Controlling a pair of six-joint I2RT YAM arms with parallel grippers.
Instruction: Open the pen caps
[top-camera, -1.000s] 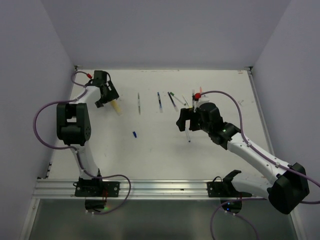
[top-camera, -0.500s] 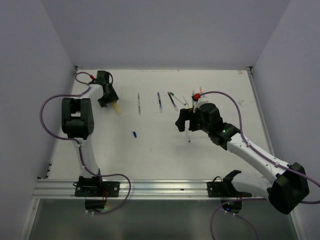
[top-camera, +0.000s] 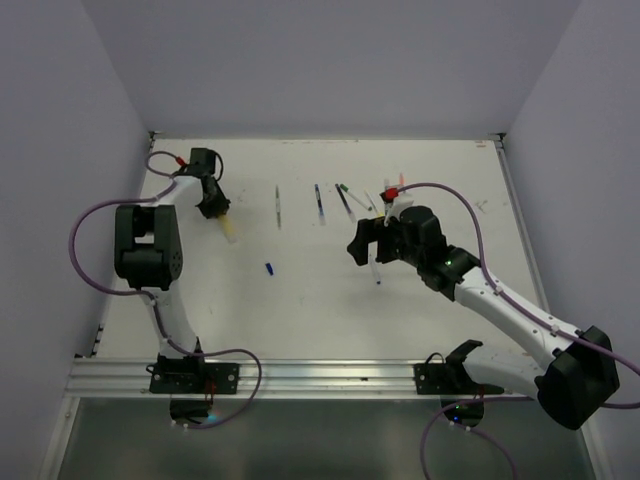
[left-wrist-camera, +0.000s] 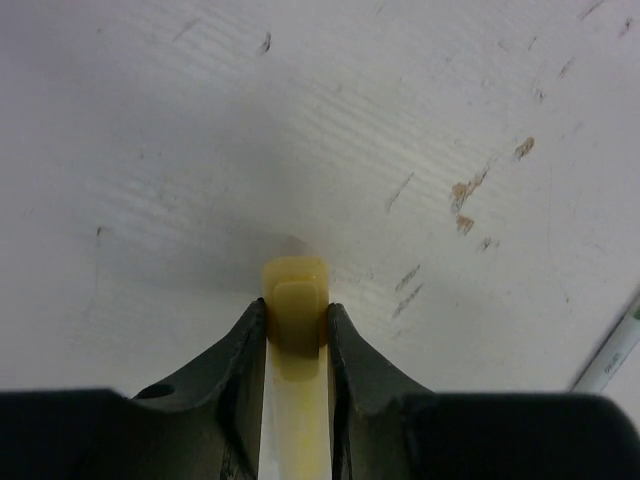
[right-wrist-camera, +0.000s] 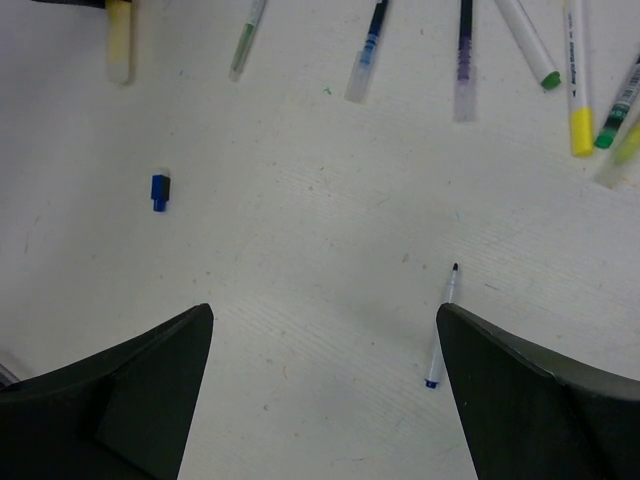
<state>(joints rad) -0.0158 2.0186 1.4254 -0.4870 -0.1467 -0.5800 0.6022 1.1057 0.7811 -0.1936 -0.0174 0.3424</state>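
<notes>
White and scuffed, the table (top-camera: 320, 320) sits between pale lilac walls (top-camera: 60, 100), with the pens strewn along its far half. Much of the yellow highlighter (left-wrist-camera: 295, 390) is hidden. From above, the left gripper (top-camera: 214, 204) covers its far end near the table's far-left corner, and only a pale yellow stub pokes out toward the near side. The left wrist view shows what the overhead cannot: two dark fingers (left-wrist-camera: 245, 350) pressed against either side of the highlighter, clamped on it. Its blunt, squared end juts just past the tips; whether that end is the cap I cannot tell. A white pen (left-wrist-camera: 612, 355) is cut off at that view's right edge. The right gripper (right-wrist-camera: 325, 312) hangs over the middle of the table, jaws spread wide with nothing between them. Below it lies a thin white pen (right-wrist-camera: 441, 325) with a blue end and a bare dark point. Well to one side a small blue cap (right-wrist-camera: 160, 191) lies alone, only a blue speck from overhead. The row of pens (right-wrist-camera: 465, 55) at the top of the right wrist view, green, blue, dark and yellow-tipped, is cropped by the frame, so their far ends are out of sight
</notes>
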